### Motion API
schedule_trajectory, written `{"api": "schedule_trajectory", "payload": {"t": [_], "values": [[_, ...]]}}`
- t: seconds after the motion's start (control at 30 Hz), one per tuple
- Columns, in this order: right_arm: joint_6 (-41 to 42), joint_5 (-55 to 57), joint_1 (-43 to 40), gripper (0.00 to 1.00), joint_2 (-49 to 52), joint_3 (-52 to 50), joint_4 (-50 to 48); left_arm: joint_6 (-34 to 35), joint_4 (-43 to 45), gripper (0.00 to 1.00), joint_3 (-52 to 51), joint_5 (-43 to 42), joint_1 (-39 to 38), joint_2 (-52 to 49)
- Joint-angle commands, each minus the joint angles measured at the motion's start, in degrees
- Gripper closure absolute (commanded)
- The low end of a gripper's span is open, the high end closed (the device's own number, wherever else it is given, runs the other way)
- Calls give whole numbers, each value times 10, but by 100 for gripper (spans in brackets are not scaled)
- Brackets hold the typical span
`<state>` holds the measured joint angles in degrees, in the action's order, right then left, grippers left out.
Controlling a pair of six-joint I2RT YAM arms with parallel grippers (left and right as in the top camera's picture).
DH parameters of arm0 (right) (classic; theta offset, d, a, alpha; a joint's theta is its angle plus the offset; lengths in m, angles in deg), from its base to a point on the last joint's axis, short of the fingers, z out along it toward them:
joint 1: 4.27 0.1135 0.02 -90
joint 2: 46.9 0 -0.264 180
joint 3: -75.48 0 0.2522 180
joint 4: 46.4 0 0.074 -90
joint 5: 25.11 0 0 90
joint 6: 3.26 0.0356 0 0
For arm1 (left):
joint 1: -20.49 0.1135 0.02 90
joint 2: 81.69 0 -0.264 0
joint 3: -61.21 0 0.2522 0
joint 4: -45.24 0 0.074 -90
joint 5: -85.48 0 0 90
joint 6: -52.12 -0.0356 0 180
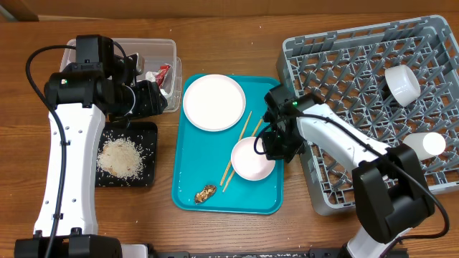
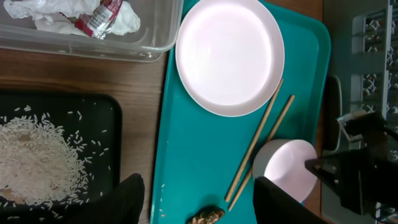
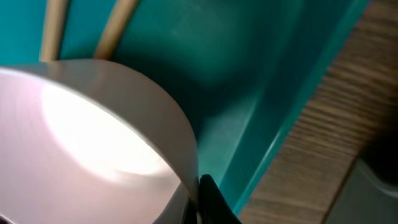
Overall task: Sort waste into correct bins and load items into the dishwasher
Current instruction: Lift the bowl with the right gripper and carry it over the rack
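Observation:
A white bowl (image 1: 251, 159) sits on the teal tray, and my right gripper (image 1: 272, 147) is shut on its right rim; the wrist view shows the bowl wall (image 3: 93, 124) pinched at the fingertips (image 3: 211, 199). Beside the bowl lie the chopsticks (image 1: 240, 147), with a white plate (image 1: 214, 102) behind them. A brown food scrap (image 2: 207, 216) lies near the tray's front edge. My left gripper (image 2: 202, 202) hangs open near the clear tub, holding nothing. Rice (image 1: 125, 156) fills the black tray (image 1: 152, 129). The napkin and wrapper (image 2: 99, 17) lie in the clear tub (image 1: 154, 50).
The teal tray (image 1: 193, 172) takes up the middle of the table. The grey dish rack (image 1: 344, 79) stands at the right with a bowl (image 1: 401, 84) and a cup (image 1: 424, 145) in it. A few rice grains lie loose on the teal tray's left side.

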<state>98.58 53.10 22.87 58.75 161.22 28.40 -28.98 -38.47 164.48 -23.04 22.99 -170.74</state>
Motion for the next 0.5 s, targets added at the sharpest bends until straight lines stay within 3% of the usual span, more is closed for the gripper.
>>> {"api": "schedule_trajectory", "payload": {"t": [0.0, 0.23, 0.47], "values": [[-19, 10, -3, 96, -7, 85, 26, 3, -1, 42, 5, 5, 1, 1], [-18, 150, -39, 96, -35, 265, 87, 3, -1, 42, 5, 5, 1, 1], [-36, 412, -112, 96, -41, 316, 16, 3, 0, 41, 5, 6, 1, 1]]}}
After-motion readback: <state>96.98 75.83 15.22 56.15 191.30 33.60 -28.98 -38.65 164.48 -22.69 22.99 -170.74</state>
